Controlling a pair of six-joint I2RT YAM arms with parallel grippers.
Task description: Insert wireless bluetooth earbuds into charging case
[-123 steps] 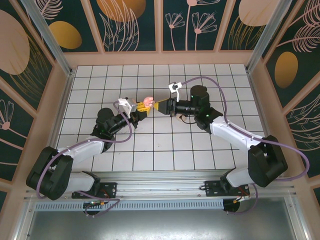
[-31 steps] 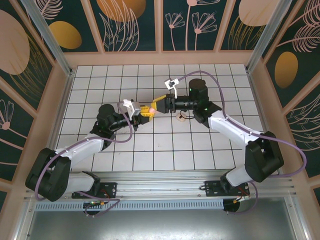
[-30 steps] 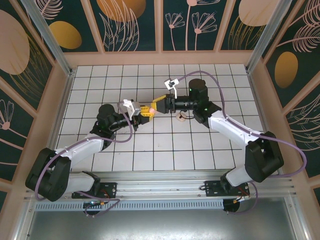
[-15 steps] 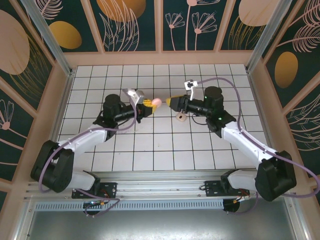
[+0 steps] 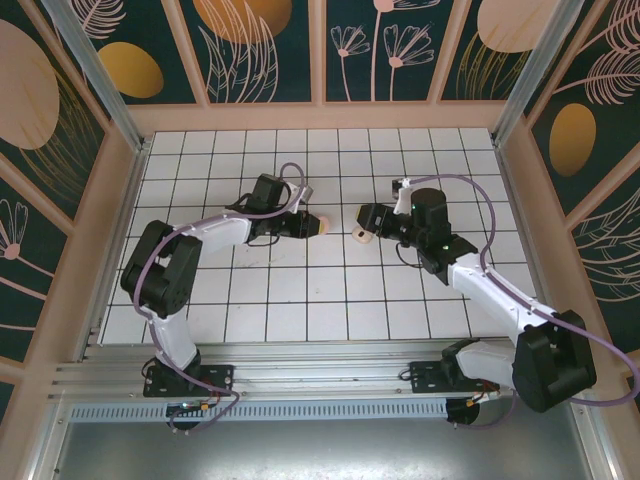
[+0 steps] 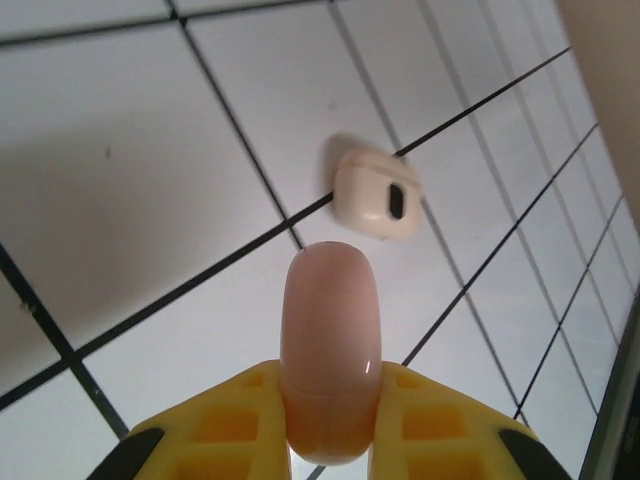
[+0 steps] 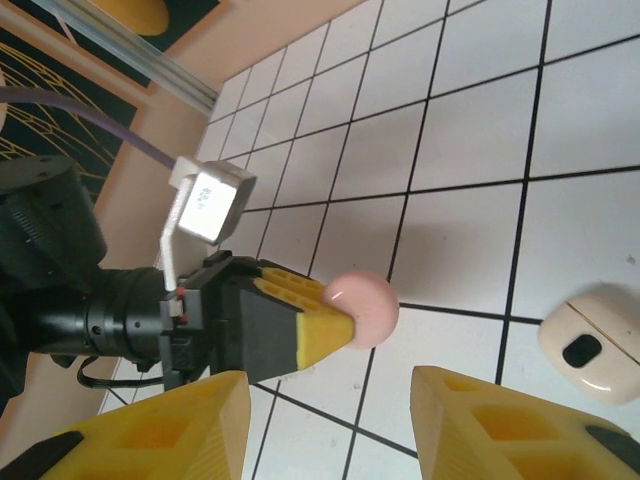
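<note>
Charging case (image 6: 330, 350), pink & rounded, is clamped edge-on btwn the yellow fingers (image 6: 215, 430) of the left gripper (image 5: 306, 224). The jaws are closed tight on it, w/ its free end sticking out past the tips. At the near edge of the white tiled table (image 5: 330, 305), the left arm (image 5: 165, 275) is folded sharply and the right arm (image 5: 490, 290) is bent sharply too. Mid-table, the two grippers face each other, apart. The right gripper (image 7: 330, 390) has its yellow fingers spread wide w/ nothing btwn them, pointed toward the case. A small beige piece (image 7: 592, 345) w/ a dark oval hole lies on the tiles near the case's free end, not touching it, closer to the right gripper. Beyond are more tiles, then dark wall panels (image 5: 265, 50) w/ leaf & flower patterns.
</note>
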